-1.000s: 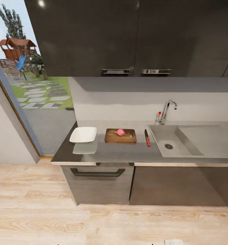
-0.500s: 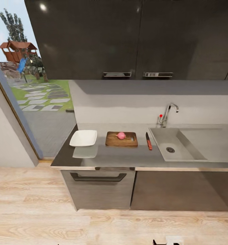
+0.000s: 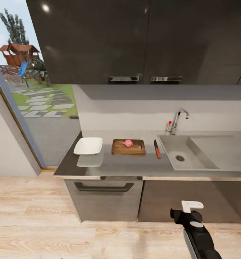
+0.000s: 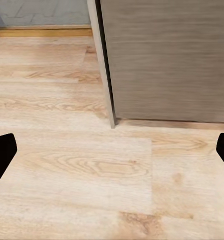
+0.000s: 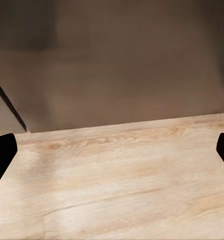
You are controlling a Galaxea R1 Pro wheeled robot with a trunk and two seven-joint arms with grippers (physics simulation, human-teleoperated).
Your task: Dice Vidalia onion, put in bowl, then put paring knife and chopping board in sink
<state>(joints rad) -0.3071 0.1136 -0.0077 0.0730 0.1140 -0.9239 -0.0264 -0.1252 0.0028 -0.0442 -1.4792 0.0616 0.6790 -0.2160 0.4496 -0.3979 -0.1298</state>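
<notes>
The pink Vidalia onion (image 3: 127, 143) rests on the brown chopping board (image 3: 117, 150), in the middle of the grey countertop (image 3: 127, 164). Just right of the board lies the paring knife (image 3: 157, 149) with its red handle towards me. The white square bowl (image 3: 88, 146) stands left of the board. The steel sink (image 3: 169, 144) lies right of the knife, with nothing in its basin. My right arm (image 3: 196, 230) rises at the lower right, well below the counter. My right gripper (image 5: 112, 155) is open over the wooden floor. My left gripper (image 4: 112, 152) is open over the floor too.
A chrome tap (image 3: 177, 120) with a red knob stands behind the sink. Dark wall cabinets (image 3: 142, 39) hang over the counter. Below it are a grey drawer front with a handle (image 3: 104, 187) and a cabinet door. A glass door (image 3: 37, 90) opens onto a garden at the left.
My right arm has risen into the head view at the lower right. The head view shifted slightly at first, then held still. The things on the counter have not moved.
</notes>
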